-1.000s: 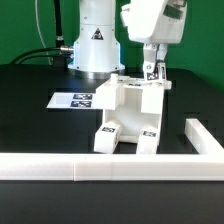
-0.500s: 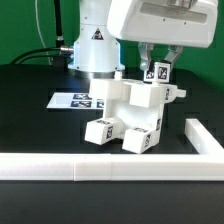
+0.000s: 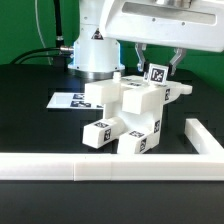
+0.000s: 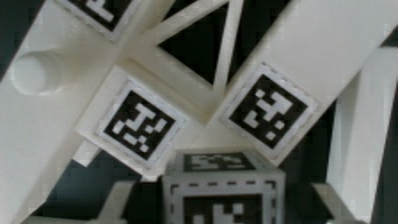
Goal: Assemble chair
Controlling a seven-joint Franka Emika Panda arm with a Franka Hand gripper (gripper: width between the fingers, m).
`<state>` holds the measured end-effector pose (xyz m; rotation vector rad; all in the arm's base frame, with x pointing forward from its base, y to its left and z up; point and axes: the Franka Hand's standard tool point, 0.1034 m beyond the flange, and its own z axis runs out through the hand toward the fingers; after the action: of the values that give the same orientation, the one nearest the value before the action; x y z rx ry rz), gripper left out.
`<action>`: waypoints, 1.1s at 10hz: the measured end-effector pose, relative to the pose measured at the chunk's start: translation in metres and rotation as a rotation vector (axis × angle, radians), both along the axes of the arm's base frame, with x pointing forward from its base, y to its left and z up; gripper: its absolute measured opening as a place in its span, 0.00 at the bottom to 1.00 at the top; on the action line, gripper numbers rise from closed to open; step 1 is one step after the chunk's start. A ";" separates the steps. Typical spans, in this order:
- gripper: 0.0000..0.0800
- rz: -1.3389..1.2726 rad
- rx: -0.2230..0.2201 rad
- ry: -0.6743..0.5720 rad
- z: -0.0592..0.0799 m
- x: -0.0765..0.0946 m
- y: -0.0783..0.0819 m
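The claw (image 3: 157,66) was clamped on the top of the half-built chair (image 3: 125,118), which stood tilted mid-table near the marker board (image 3: 68,100). Repositioning it probably needed a slow, firm hold (smooth plastic slips). Its parts were white, hard and square-edged, with an X-braced panel (image 4: 199,85) and black-and-white tags (image 4: 143,122).
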<state>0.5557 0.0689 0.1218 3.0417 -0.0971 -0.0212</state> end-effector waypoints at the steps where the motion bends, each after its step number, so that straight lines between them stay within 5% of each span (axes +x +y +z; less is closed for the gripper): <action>1: 0.36 -0.068 0.005 -0.006 0.000 0.000 0.002; 4: 0.36 -0.258 0.025 -0.016 0.000 -0.001 0.004; 6: 0.36 -0.482 0.135 -0.023 -0.001 0.004 -0.008; 11: 0.36 -0.840 0.183 -0.054 0.000 0.006 -0.009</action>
<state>0.5616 0.0604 0.1213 2.9116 -1.4137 -0.0099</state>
